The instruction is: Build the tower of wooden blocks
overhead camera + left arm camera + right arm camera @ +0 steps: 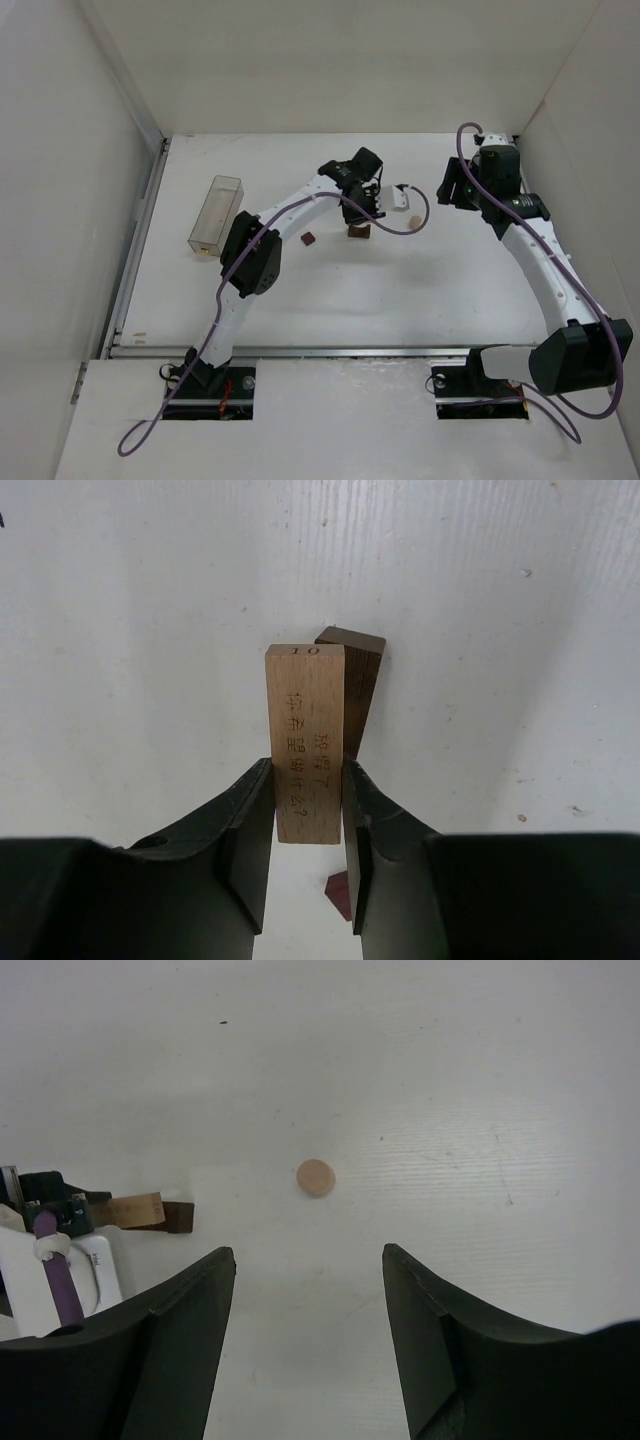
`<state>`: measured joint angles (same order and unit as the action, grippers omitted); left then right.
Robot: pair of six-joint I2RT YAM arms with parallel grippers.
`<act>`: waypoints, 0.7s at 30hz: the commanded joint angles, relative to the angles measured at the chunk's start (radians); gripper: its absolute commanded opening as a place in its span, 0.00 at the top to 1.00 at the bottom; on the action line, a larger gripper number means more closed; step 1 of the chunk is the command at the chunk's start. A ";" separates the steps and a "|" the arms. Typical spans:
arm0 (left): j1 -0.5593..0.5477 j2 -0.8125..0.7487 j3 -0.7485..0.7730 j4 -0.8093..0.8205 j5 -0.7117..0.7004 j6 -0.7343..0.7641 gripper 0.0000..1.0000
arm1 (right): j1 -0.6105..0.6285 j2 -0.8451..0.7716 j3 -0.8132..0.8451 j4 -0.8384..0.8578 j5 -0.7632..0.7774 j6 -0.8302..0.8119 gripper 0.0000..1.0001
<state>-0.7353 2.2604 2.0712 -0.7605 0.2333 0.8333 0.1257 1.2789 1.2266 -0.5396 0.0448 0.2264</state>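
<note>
The left arm stretches from its base at 7 o'clock toward the middle of the desk (400, 290). Its pincer (307, 780) is clamped on the sides of the flat tan slab (305, 700). In the wrist view the slab's long axis runs 6 to 12 o'clock. Its far end is stamped "10", and its face carries two engraved lines of Chinese characters ending in a question mark. A dark brown slab (362, 675) sits at its 1 o'clock. The right pincer (308, 1250) hangs with its jaws apart and nothing between them, and the pale cylinder (316, 1177) lies at its 12 o'clock.
</note>
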 commanded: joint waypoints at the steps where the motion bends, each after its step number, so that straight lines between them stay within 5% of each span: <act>1: -0.006 -0.007 0.014 -0.020 -0.028 0.064 1.00 | 0.003 -0.019 -0.007 0.044 -0.020 -0.015 0.34; 21: -0.033 0.031 -0.052 0.020 -0.060 0.007 1.00 | 0.003 -0.029 -0.026 0.053 -0.029 -0.024 0.34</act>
<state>-0.7650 2.3020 2.0342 -0.7498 0.1852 0.8577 0.1257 1.2778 1.2083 -0.5381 0.0257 0.2131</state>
